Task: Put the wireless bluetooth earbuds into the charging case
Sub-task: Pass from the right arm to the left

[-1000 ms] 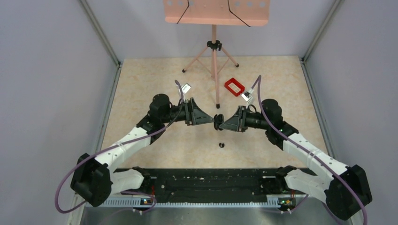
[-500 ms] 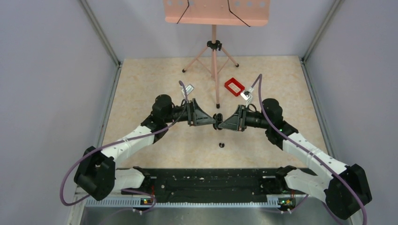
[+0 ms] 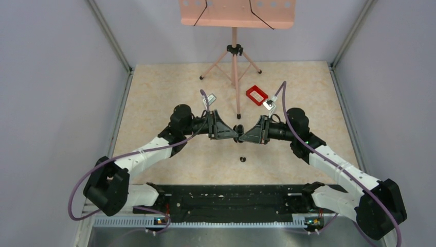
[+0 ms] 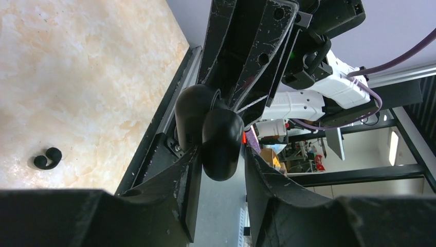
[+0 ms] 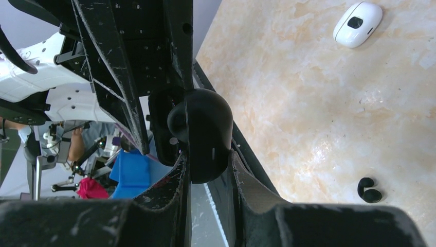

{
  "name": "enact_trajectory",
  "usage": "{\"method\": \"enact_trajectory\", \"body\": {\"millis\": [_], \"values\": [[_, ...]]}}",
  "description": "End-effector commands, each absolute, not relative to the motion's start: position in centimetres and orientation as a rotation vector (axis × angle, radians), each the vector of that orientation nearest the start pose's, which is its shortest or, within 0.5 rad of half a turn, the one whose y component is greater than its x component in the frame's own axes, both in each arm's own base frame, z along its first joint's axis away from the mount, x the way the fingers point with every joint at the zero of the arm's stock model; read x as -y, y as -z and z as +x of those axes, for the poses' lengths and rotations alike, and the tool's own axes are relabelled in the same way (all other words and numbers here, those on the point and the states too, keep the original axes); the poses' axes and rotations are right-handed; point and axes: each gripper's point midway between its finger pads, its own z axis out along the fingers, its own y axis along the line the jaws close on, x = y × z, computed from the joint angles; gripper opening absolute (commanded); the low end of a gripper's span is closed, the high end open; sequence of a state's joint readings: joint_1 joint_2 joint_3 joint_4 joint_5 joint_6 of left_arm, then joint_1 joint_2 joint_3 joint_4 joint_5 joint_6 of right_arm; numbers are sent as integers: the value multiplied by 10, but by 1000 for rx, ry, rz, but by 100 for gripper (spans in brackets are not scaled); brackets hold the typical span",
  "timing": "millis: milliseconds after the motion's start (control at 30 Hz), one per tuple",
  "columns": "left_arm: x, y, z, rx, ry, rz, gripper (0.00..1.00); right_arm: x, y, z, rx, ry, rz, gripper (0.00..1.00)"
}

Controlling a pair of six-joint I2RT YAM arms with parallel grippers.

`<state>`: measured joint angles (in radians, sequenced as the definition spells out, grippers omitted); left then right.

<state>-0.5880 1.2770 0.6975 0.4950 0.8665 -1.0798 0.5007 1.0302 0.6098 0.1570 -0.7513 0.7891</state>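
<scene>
Pinching the charging case [image 5: 203,131] clear of the table [image 4: 77,77], the right gripper [image 5: 208,162] had its 2 fingers [image 5: 175,180] pressed against the case's flanks, with the narrow end sitting just inside the tips. The left gripper [image 4: 221,157] met it head-on from the opposite side. A rounded black lobe of the case lay between its fingers [image 4: 259,175], and they looked closed on it as well, though contact on 1 side was hard to confirm. From both wrist views the case read as 2 offset lobes, so it may have been hinged partly open; that could not be told for certain.

1 loose earbud [image 4: 47,158] lay on the table below both grippers and toward the arm bases, well apart from the case. No second bud was visible.

The case looked hard, glossy and light, so it was probably slippery. A squeeze near a curved end would likely make it slip out of the grip. The safer hold seemed to be across the broad flanks at mid-body, clear of seam and hinge, with any prying kept gentle. The earbud appeared tiny, smooth and curled, and apt to skid or roll. It would likely need a fingertip pinch across its thicker part, closed softly.

A white rounded object [image 5: 357,23] and a red frame [image 3: 256,95] lay on the table beyond the right gripper.
</scene>
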Motion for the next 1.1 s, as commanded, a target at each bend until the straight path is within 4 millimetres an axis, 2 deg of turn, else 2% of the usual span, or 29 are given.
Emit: {"method": "enact_trajectory", "body": {"millis": [0, 167, 267, 300, 400, 500, 567, 767, 1067], "values": [[322, -261, 194, -1953, 1881, 370, 39, -271, -238, 201, -1965, -1547, -343, 0], [321, -261, 196, -1954, 1873, 362, 23, -271, -237, 201, -1968, -1548, -343, 0], [321, -261, 196, -1957, 1870, 356, 18, -271, -237, 201, -1968, -1546, -344, 0], [321, -261, 197, -1960, 1868, 354, 21, -270, -237, 201, -1967, -1544, -343, 0], [321, -261, 197, -1964, 1862, 347, 49, -270, -237, 201, -1971, -1535, -342, 0], [320, -262, 200, -1971, 1824, 335, 61, -269, -236, 202, -1977, -1524, -336, 0], [318, -263, 202, -1981, 1777, 333, 62, -268, -236, 202, -1979, -1519, -332, 0], [315, -269, 205, -2000, 1680, 353, 51, -269, -237, 203, -1979, -1518, -332, 0], [322, -267, 201, -2021, 1675, 380, 55, -269, -237, 203, -1981, -1517, -330, 0]]}}
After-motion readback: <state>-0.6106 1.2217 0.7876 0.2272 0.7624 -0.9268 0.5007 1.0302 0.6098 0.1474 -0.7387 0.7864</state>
